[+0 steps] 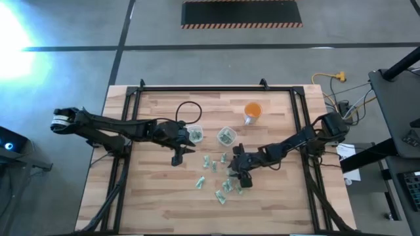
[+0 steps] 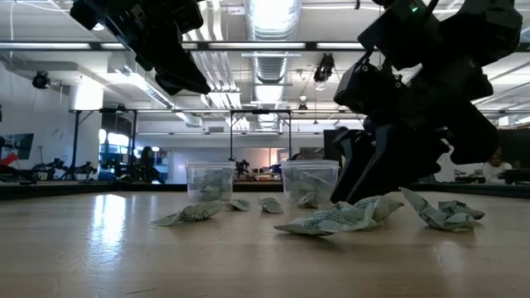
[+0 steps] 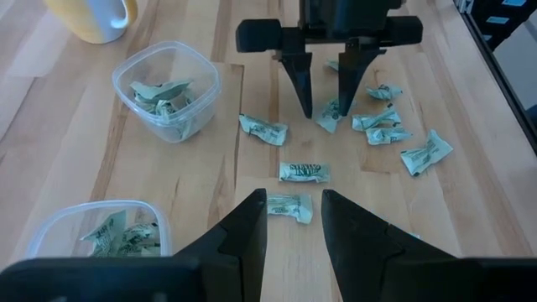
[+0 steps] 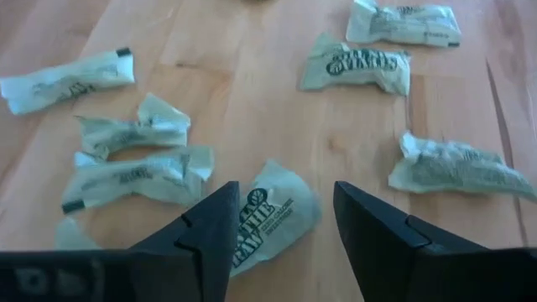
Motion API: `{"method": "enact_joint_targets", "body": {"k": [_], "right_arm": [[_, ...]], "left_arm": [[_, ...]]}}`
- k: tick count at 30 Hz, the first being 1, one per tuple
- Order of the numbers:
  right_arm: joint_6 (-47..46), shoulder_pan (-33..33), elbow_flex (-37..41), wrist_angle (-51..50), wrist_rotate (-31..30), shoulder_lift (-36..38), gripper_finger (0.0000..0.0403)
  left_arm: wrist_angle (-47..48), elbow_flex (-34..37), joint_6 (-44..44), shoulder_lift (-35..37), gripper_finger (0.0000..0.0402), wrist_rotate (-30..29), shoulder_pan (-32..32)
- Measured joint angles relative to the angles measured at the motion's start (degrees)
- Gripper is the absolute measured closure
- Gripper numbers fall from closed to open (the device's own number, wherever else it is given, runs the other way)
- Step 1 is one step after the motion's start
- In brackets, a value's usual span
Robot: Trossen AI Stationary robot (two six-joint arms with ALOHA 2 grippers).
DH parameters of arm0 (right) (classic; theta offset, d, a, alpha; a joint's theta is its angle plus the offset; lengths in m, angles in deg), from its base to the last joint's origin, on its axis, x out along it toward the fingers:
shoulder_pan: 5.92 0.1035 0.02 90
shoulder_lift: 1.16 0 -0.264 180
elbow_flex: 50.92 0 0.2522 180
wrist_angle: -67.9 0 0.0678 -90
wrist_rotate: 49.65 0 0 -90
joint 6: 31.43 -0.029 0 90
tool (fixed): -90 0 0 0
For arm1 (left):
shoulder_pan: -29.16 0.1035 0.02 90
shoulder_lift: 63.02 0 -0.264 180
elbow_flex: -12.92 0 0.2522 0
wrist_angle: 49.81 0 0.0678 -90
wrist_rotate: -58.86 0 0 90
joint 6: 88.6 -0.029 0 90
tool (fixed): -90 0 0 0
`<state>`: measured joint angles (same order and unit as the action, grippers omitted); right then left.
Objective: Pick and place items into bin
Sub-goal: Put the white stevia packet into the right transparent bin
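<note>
**Right pincer spread over a wrapper**

Right pincer [image 4: 281, 231] lowered to the tabletop [image 4: 252, 75], fingers wide apart, straddling one green-and-white wrapper [image 4: 268, 220] without gripping it. More wrappers [image 4: 357, 65] scattered close around, none blocking. Left pincer [image 3: 294, 226] hovering part open, empty, above the table. Farther off, two clear cups [image 1: 226, 136] holding wrappers, and beyond them an orange cup [image 1: 252, 111].

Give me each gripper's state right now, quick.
Left gripper: open, holding nothing, hovering above the wooden table.
Right gripper: open, fingers straddling a small pale green-and-white wrapper, not gripping it.
</note>
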<state>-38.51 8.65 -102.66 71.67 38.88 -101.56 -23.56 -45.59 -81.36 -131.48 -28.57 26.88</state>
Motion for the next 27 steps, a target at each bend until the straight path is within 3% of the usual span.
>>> {"method": "enact_joint_targets", "body": {"k": [12,27], "right_arm": [[0.77,-0.07,-1.24,0.34,-0.35,-3.01,0.0265],[3.18,-0.22,-0.97,-1.20,-1.54,-1.04,0.0381]], "left_arm": [[-0.04,0.00,0.07,-0.02,0.0304,0.00,0.00],[-0.02,0.00,0.07,-0.02,0.0304,0.00,0.00]]}}
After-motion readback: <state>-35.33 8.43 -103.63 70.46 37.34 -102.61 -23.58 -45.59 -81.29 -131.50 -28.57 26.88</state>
